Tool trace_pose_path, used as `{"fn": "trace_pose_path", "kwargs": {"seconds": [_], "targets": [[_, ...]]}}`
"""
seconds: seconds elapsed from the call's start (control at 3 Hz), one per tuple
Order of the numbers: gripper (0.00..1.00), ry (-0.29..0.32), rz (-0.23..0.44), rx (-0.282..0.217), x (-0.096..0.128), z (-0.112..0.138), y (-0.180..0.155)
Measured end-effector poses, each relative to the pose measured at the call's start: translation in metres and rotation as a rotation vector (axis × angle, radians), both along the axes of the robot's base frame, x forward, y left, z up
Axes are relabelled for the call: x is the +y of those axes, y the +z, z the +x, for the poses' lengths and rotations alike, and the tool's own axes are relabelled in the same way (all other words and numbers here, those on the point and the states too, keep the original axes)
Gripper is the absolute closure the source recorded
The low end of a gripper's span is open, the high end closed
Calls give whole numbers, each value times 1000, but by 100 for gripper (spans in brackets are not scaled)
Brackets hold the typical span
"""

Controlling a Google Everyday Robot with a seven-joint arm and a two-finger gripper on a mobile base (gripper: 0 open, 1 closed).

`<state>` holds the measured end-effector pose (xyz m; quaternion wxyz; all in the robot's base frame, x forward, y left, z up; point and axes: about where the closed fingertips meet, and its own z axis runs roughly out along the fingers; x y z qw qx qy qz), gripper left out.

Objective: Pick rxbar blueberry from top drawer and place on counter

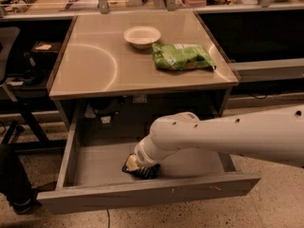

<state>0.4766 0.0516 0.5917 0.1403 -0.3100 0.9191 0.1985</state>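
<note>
The top drawer (102, 163) is pulled open under the counter (90, 65). My white arm reaches in from the right, and the gripper (138, 164) is down at the drawer floor near its front middle, mostly hidden by the wrist. The rxbar blueberry (144, 173), a dark wrapper, lies tilted right at the gripper's tip and is partly covered by it. I cannot tell whether the bar is gripped or only touched.
A white bowl (141, 36) and a green chip bag (183, 56) sit on the counter's far right half. The drawer's front panel (156, 192) stands between the camera and the bar. A cluttered shelf runs along the back. Dark furniture stands at left.
</note>
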Motion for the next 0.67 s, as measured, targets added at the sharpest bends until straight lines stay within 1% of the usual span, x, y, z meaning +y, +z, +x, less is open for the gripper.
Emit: {"fn": "trace_pose_path", "kwargs": {"seconds": [0.33, 0.67], "targets": [[89, 0, 0, 0, 0, 0, 0], [100, 0, 0, 0, 0, 0, 0]]}}
